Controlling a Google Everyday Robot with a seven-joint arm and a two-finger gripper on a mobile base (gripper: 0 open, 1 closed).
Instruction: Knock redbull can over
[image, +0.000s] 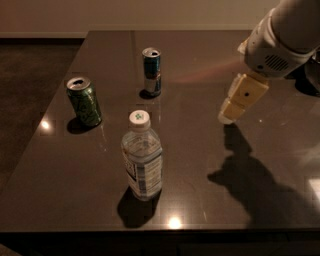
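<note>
Blue-and-silver redbull can (151, 72): upright, far-centre of dark table (200, 165), well apart from gripper (228, 117) hovering to its right. Thin metal, likely light and slippery. Best pushed near the base. Gripper opening: fully open. Arm cut off at the frame edge; can's fill unknown.

On the table (60, 175) — redbull can (151, 71) at back, second can (84, 101) left of it, bottle (142, 157) in front — gripper (227, 116) at right.
</note>
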